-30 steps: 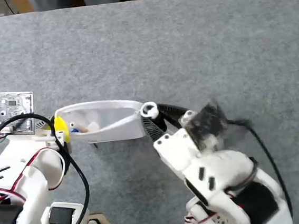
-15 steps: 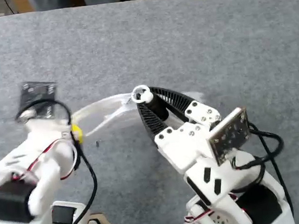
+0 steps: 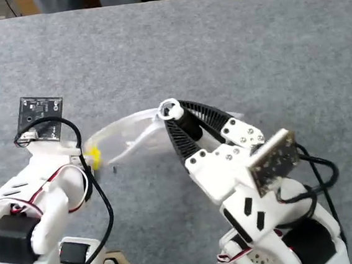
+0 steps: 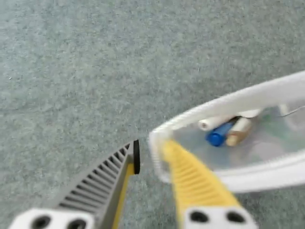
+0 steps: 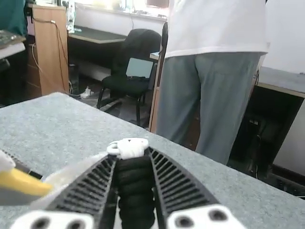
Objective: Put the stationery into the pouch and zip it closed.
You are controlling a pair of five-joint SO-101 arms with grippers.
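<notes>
Pouch [image 3: 126, 133] strung between two SO-101 arms over grey tabletop [image 3: 249, 50], stationery already aboard; whether it rests on the surface or hangs just clear can't be told. Left gripper [image 4: 151, 151] straddles one end of the pouch: fingers part-open, yellow one lying against the rim, dark one just outside, no firm pinch visible. Right gripper [image 3: 173, 116] about midway along the pouch, black fingers closed tight on zip pull [image 5: 127, 148], a dark ribbed piece topped w/ a white ring, by the look of it. Inside, per left wrist cam: blue-tipped pen [image 4: 218, 137], white stick [image 4: 212, 124] and tan one [image 4: 238, 133], bunched together near the left-held end; exact types too blurred to tell. Mouth looks open at that end, so loading appears done and zipping is the step in hand, prob. the last stretch of the job. Next move likely calls for right arm to draw the pull straight along the zip line while left firms its hold as anchor; w/o that counter-grip the soft pouch could slide or buckle. Which way the zip closes can't be told.
</notes>
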